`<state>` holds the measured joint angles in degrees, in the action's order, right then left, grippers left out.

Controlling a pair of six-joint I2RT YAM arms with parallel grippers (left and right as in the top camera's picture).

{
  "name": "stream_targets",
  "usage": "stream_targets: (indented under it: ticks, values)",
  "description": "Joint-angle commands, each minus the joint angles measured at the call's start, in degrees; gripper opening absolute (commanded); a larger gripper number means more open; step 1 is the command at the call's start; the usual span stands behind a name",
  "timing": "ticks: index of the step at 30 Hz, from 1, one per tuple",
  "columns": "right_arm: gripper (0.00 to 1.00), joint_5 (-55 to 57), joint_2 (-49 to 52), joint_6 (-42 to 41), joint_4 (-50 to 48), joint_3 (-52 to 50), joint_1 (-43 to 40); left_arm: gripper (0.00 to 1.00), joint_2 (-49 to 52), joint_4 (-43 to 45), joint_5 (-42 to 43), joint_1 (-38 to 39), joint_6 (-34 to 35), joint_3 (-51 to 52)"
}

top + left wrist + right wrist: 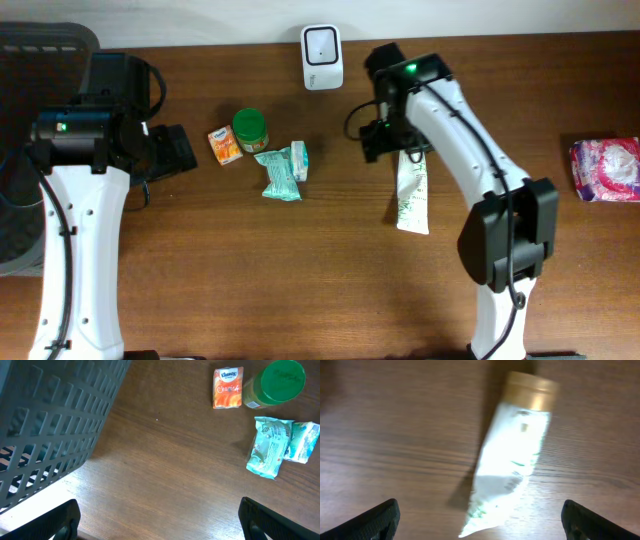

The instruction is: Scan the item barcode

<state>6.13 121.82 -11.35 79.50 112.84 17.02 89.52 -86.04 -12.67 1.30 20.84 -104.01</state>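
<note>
The small orange pack (228, 388) had the name Kleenex on its top. The print on the white tube (512, 460) and the blue-green packets (270, 446) was too blurry to read.

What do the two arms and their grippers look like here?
The left arm and right arm have white tubular links, black joint housings and thin black cables alongside. A green light glows near each wrist. The fingers are black and blocky.
</note>
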Motion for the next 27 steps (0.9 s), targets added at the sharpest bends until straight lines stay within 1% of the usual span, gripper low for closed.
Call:
stream_targets:
  ticks: [1, 2, 3, 5, 7, 9, 10, 13, 14, 15, 16, 17, 18, 20, 22, 23, 24, 25, 27]
  values:
    - [1.00, -1.90, 0.39, 0.66, 1.60, 0.37, -5.99, 0.99, -0.39, 0.07, -0.04, -0.35, 0.57, -0.20]
    - [0.98, -2.29, 0.39, 1.84, 0.39, -1.84, -7.06, 0.99, -0.39, 0.07, -0.04, -0.35, 0.59, -0.20]
    - [0.97, -3.10, 0.39, 4.11, -3.10, -6.08, -7.74, 0.99, -0.39, 0.07, -0.04, -0.35, 0.57, -0.20]
    - [0.91, -3.65, 0.39, 4.09, -8.22, -12.00, -7.76, 0.99, -0.39, 0.07, -0.04, -0.35, 0.57, -0.20]
    - [0.86, -7.37, 0.39, 4.07, -14.49, -17.64, -7.69, 0.99, -0.39, 0.07, -0.04, -0.31, 0.59, -0.20]
    - [0.64, -14.99, 0.39, 4.07, -19.58, -21.46, -7.65, 0.99, -0.39, 0.07, -0.04, -0.31, 0.57, -0.20]
    - [0.61, -17.81, 0.39, 4.07, -20.63, -21.51, -7.52, 0.99, -0.39, 0.07, -0.04, -0.31, 0.57, -0.20]
    - [0.60, -18.51, 0.39, 4.09, -21.66, -21.57, -6.10, 0.99, -0.39, 0.07, -0.04, -0.31, 0.59, -0.20]
    - [0.55, -18.34, 0.39, 4.09, -21.84, -21.57, -5.42, 0.99, -0.39, 0.09, -0.04, -0.31, 0.57, -0.20]
    - [0.45, -18.36, 0.42, 4.09, -21.88, -21.57, -5.20, 0.99, -0.39, 0.09, -0.04, -0.31, 0.57, -0.20]
    - [0.28, -18.36, 0.42, 4.09, -21.86, -21.57, -4.68, 0.99, -0.39, 0.07, -0.04, -0.31, 0.57, -0.20]
    - [0.04, -18.36, 0.42, 4.09, -21.84, -21.68, -4.26, 0.99, -0.39, 0.07, -0.04, -0.31, 0.57, -0.20]
    - [0.04, -18.40, 0.42, 4.07, -21.66, -21.73, -3.89, 0.99, -0.39, 0.09, -0.04, -0.31, 0.57, -0.20]
    - [0.04, -22.03, -0.28, 4.02, -21.40, -20.33, -3.48, 0.99, -0.39, 0.07, -0.04, -0.31, 0.57, -0.20]
    - [0.04, -21.94, -0.42, 4.04, -21.09, -18.75, -3.52, 0.99, -0.39, 0.07, -0.04, -0.35, 0.59, -0.20]
    - [0.47, -20.94, -0.37, 4.04, -20.98, -18.82, -3.52, 0.99, -0.39, 0.09, -0.04, -0.35, 0.57, -0.20]
    - [0.64, -18.51, -0.35, 4.07, -20.98, -19.87, -3.48, 0.99, -0.39, 0.07, -0.04, -0.35, 0.57, -0.20]
    - [0.78, -17.40, -0.20, 4.07, -21.07, -20.70, -3.48, 0.99, -0.39, 0.09, -0.04, -0.22, 0.57, -0.20]
    - [0.80, -17.55, 0.59, 4.04, -23.58, -24.59, -3.48, 0.99, -0.39, 0.07, -0.04, -0.24, 0.59, -0.20]
